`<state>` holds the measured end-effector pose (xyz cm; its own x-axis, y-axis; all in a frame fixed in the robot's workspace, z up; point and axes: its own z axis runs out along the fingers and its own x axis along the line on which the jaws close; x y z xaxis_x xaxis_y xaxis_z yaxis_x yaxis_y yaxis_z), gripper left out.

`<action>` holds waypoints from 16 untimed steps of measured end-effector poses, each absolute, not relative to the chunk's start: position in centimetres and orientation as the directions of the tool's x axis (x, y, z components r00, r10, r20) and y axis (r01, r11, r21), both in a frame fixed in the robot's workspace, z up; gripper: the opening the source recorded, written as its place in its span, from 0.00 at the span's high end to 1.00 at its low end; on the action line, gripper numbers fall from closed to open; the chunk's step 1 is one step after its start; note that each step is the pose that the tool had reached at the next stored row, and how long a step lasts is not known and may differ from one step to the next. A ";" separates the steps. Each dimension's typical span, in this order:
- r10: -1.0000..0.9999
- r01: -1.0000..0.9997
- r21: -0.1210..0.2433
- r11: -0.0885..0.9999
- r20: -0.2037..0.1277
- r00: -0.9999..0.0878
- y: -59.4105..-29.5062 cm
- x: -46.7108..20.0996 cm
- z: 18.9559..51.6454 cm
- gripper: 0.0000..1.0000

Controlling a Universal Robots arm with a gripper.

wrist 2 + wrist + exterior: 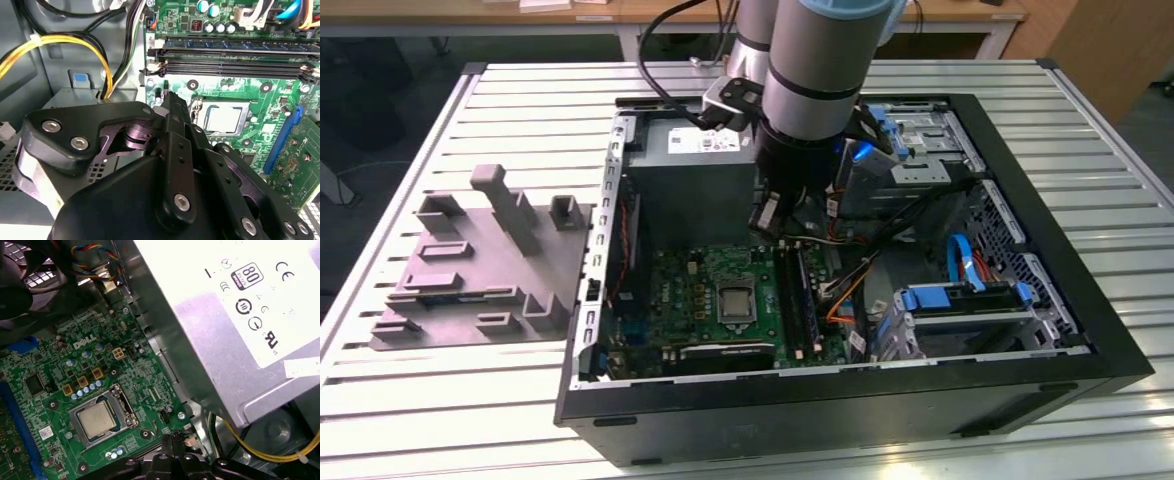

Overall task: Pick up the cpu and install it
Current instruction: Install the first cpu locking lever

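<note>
So you're looking at the cpu (96, 419) already sitting flat in its socket (101, 416) on the board (280, 130), in both wrist views (223, 119). The place step looks done to me. The gripper (172, 107) is hanging just above the board, beside the socket and near the power supply (240, 320), with its fingers closed together and holding nothing. My guess is any next move is calling for care around the socket's thin metal frame and the yellow wires (75, 45) nearby. The chip's top is looking pale, matte, silvery and square; the board is green and bumpy with small caps. The grey moulded tray (480, 265) is sitting outside the case (854, 400).
</note>
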<state>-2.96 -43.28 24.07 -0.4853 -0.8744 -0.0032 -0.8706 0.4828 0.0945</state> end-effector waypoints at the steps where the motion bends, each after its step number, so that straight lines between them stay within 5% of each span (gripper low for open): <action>1: -0.876 -0.872 0.094 0.480 -0.003 -0.482 -43.3 -3.0 24.0 0.89; 16: -0.899 -0.896 0.093 0.435 -0.001 -0.437 -44.4 -3.5 23.9 0.89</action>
